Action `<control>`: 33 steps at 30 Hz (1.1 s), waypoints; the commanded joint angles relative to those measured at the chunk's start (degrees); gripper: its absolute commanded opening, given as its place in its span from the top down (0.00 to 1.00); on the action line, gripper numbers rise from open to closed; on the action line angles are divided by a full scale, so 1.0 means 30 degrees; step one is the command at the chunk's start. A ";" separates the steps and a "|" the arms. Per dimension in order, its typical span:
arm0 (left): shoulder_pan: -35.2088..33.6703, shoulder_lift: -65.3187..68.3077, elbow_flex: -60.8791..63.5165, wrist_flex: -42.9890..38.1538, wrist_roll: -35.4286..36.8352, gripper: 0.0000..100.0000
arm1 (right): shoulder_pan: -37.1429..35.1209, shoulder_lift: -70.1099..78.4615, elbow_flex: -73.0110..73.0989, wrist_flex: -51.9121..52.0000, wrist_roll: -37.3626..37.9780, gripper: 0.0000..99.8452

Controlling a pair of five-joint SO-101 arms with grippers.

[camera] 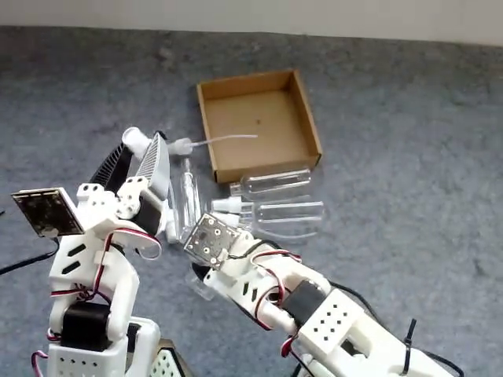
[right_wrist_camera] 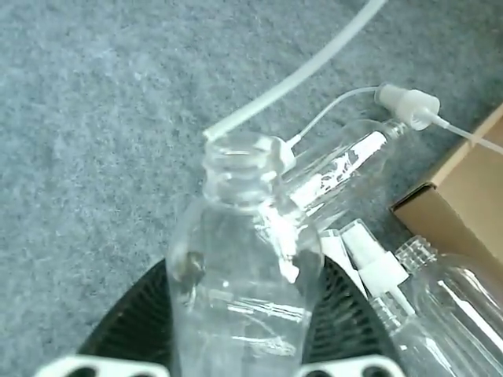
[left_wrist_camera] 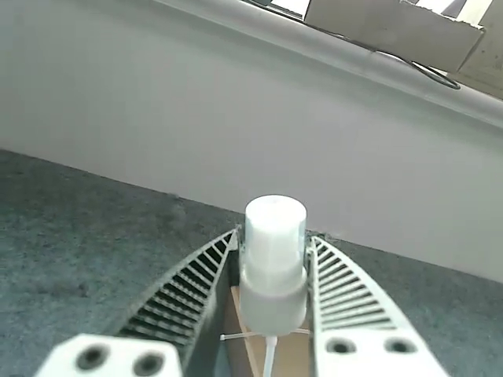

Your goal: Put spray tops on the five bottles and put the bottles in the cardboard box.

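Note:
My left gripper is shut on a white spray top, whose thin tube hangs down toward the wrist. From above, that gripper is held up left of the cardboard box. My right gripper is shut on a clear bottle with a bare, open neck. A thin white tube ends just beside that neck. The right arm lies low at the front, its wrist board covering its fingers. Clear bottles lie on the carpet by the box.
A loose spray top lies with its tube reaching over the box wall. Another spray top lies by a threaded bottle neck. The box stands with nothing inside. Grey carpet stretches to the right and far side.

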 commanded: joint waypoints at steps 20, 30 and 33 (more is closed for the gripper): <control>0.0366 -0.0073 -0.1919 -0.1201 -0.1465 0.99 | -0.0103 -0.0513 -0.0132 -0.0396 -0.0117 1.00; 0.0396 -0.0044 -0.1919 -0.2286 -0.1553 0.99 | -0.0103 -0.0513 0.0073 -0.0396 -0.0088 1.00; 0.0396 -0.0044 -0.1919 -0.2286 -0.1553 0.99 | -0.0103 -0.0571 0.0190 -0.0396 -0.0088 1.00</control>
